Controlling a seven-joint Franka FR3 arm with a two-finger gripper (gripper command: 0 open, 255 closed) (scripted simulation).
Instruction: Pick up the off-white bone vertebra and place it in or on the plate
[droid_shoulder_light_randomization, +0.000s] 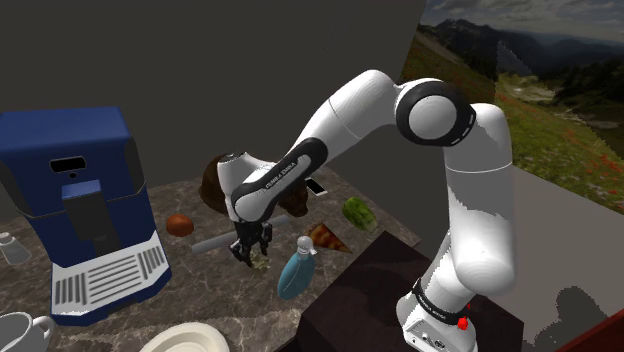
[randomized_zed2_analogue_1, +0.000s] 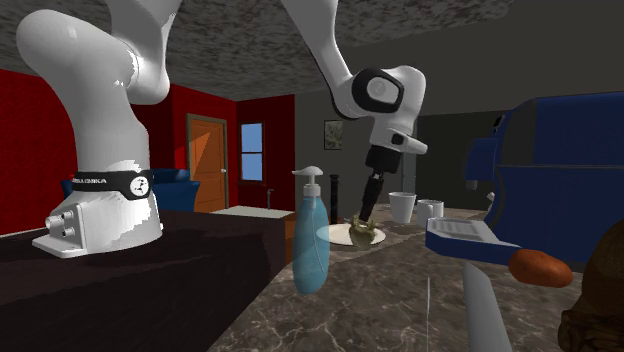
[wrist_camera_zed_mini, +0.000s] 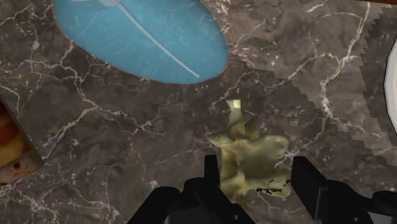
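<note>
Dark marble counter (droid_shoulder_light_randomization: 200, 295) with white veins, in a room with red walls and an orange door (randomized_zed2_analogue_1: 208, 160). A mountain landscape shows at the shoulder view's upper right.

My pincer (droid_shoulder_light_randomization: 251, 255) points down at the counter. Its two black fingers (wrist_camera_zed_mini: 213, 178) lie against opposite flanks of the bone vertebra (wrist_camera_zed_mini: 251, 159), so I am grasping it. The vertebra is a knobbly, pale yellowish off-white piece with one spur pointing away from my palm. It sits very low over the marble, and I cannot tell whether it touches the counter.

Near the vertebra, toward the shoulder view's right, a blue soap dispenser (droid_shoulder_light_randomization: 293, 272) with a white pump stands upright. Beyond the dispenser lie a pizza slice (droid_shoulder_light_randomization: 326, 238) and a green object (droid_shoulder_light_randomization: 358, 212).

Toward the shoulder view's left of my pincer are a grey cylinder (droid_shoulder_light_randomization: 213, 243), a reddish-brown ball (droid_shoulder_light_randomization: 179, 224) and a blue coffee machine (droid_shoulder_light_randomization: 80, 170) with a white drip grille.

The plate (droid_shoulder_light_randomization: 175, 338) is white and lies at the shoulder view's bottom edge, apart from the vertebra. In the second exterior view the plate shows behind the vertebra, with two white cups (randomized_zed2_analogue_1: 403, 207) further back.
</note>
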